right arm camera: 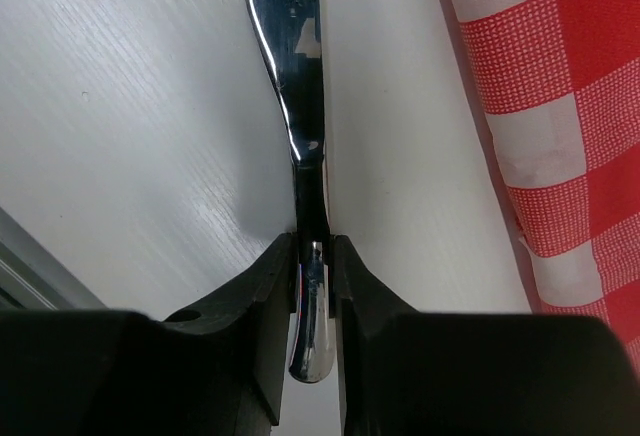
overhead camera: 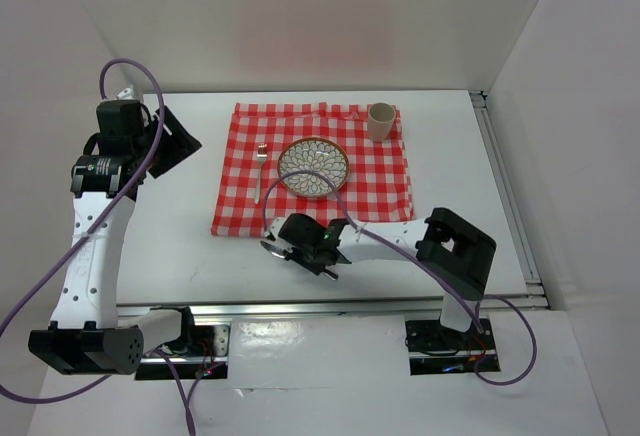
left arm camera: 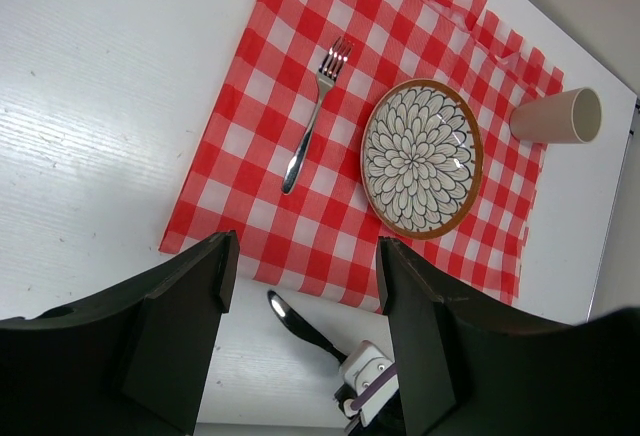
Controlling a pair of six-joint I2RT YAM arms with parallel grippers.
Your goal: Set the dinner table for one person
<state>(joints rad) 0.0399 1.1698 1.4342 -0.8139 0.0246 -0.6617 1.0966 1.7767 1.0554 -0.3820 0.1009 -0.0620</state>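
- Knife (right arm camera: 295, 106) clamped by handle in right gripper (right arm camera: 312, 256), lower centre, beside cloth (right arm camera: 560, 106).
- Left gripper (left arm camera: 305, 251) hangs wide open, empty, left of the cloth.
- Fork (left arm camera: 312, 121), plate (left arm camera: 422, 156) and cup (left arm camera: 555, 116) sit on cloth.

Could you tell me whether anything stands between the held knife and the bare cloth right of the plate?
Nothing visible does. The right gripper holds the knife just off the checked cloth; the plate lies beside that route, the cup beyond it at the far corner.
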